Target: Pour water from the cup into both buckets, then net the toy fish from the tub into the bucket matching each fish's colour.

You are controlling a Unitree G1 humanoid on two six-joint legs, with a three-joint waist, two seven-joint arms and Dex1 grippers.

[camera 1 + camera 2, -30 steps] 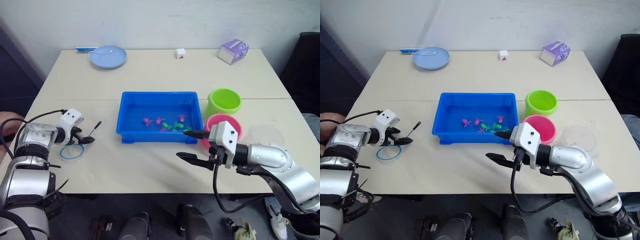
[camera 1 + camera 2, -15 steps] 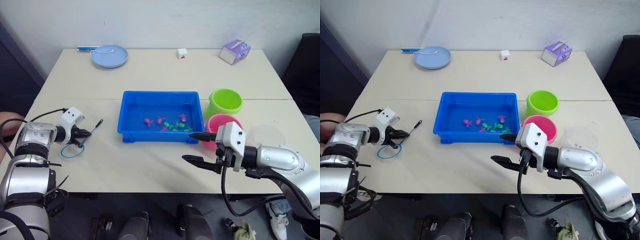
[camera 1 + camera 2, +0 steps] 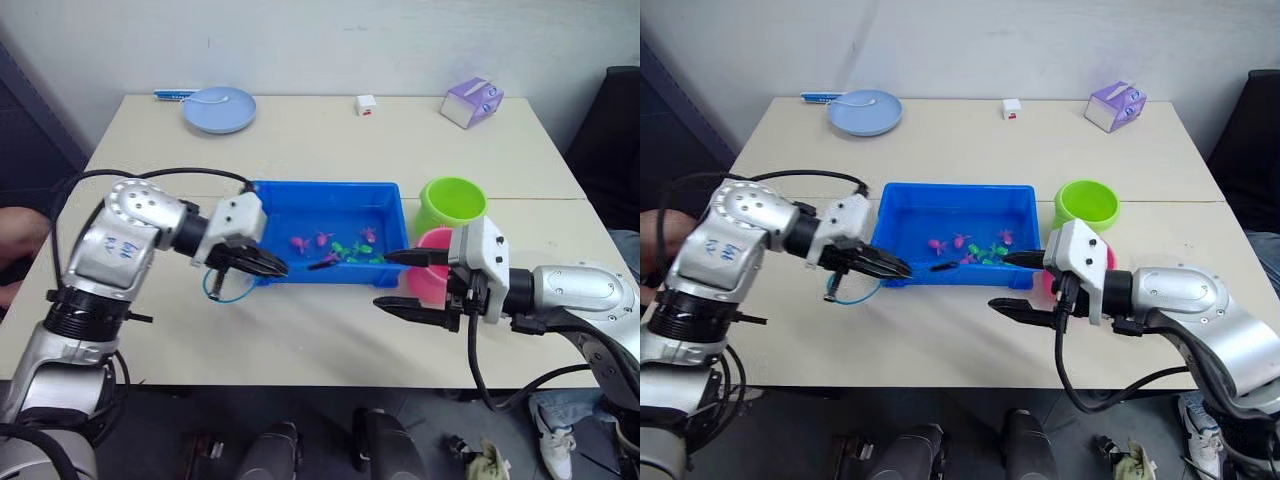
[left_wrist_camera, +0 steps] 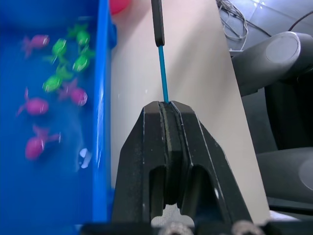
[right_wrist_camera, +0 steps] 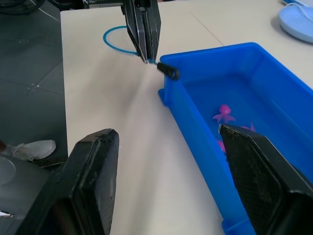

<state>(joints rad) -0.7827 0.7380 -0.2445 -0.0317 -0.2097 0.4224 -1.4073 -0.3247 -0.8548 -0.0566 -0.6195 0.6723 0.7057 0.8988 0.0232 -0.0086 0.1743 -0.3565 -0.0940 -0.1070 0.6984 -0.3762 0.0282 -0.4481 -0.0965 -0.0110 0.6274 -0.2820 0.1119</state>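
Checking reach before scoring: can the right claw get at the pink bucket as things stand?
Probably yes: the right claw is open and holds nothing, the pink bucket sits just behind it, and nothing lies between.

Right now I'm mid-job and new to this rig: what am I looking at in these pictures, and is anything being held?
It is a two-armed robot at a table. Two pictures come from cameras on its head, looking down over its arms; the other two come from cameras on its wrists, looking along each hand's two black fingers.

On the table sits a blue tub with small pink and green toy fish in it. Beside it stand a green bucket and a pink bucket. At the far edge are a pale blue plate and a purple box.

The left hand is shut on the net, gripping its thin stick. The right hand is open and holds nothing.
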